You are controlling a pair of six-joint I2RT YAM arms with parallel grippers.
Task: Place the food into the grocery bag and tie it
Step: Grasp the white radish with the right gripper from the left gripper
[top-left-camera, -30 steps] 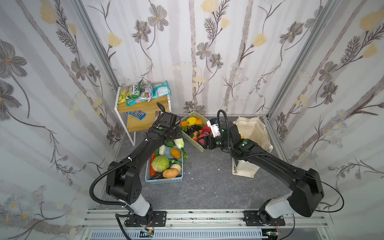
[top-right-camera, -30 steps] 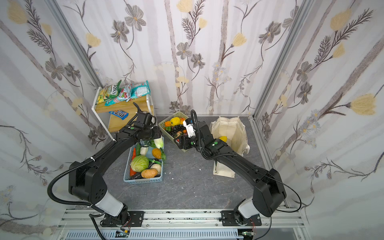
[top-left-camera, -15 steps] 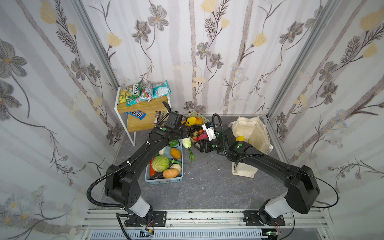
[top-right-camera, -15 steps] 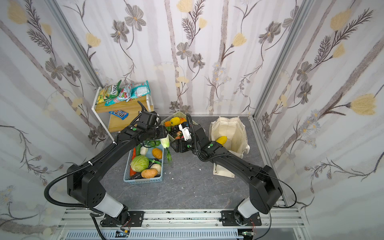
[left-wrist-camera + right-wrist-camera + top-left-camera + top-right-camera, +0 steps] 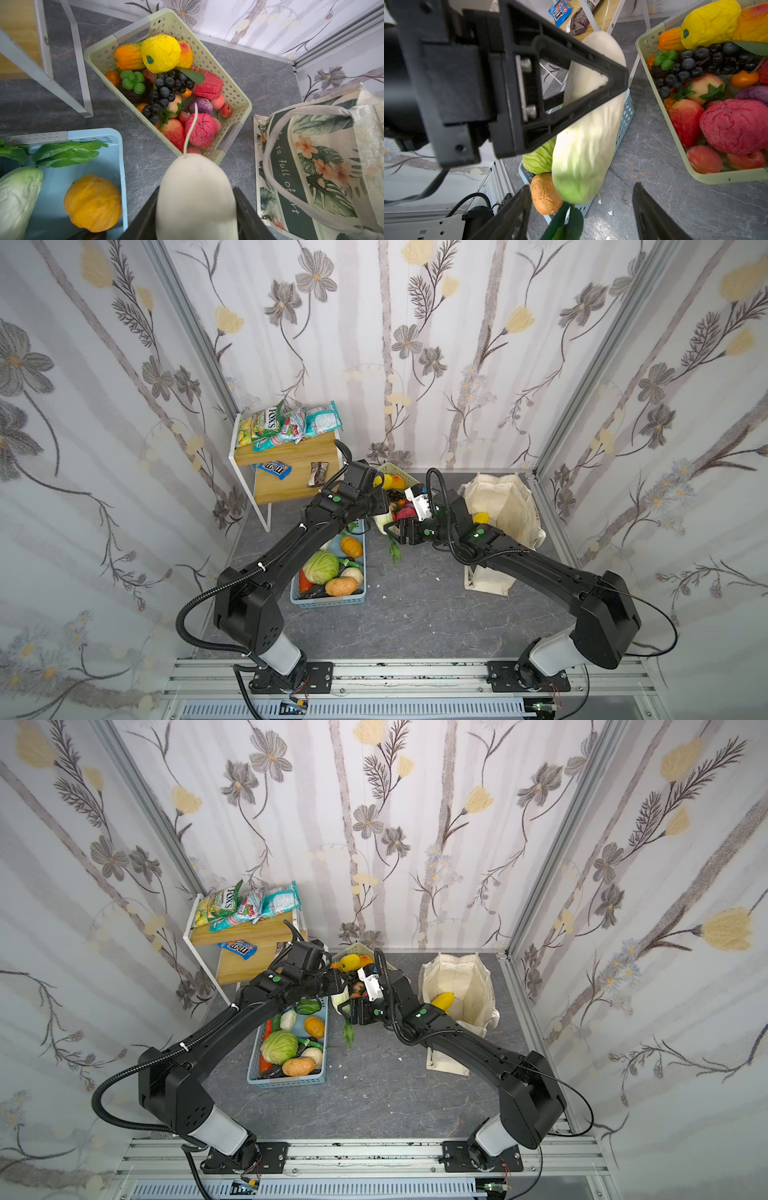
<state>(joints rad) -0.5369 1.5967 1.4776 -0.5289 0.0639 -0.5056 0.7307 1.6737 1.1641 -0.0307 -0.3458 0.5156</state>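
Note:
My left gripper is shut on a white radish with green leaves, held in the air between the two baskets. My right gripper is open, its fingers either side of the radish's green end without touching it. The grocery bag stands open at the right with a yellow mango inside. More food fills the beige basket, among it a dark grape bunch. A FOX'S packet and a brown bar wrapper lie on the wooden shelf.
A light blue basket of toy vegetables sits on the floor under my left arm. The white-framed shelf stands at the back left. Walls close in on three sides. Bare grey floor lies in front of the baskets.
My left gripper has carried the radish rightward from above the blue basket to the middle. My right gripper has swung left, away from the beige basket, to meet the radish's leafy end.

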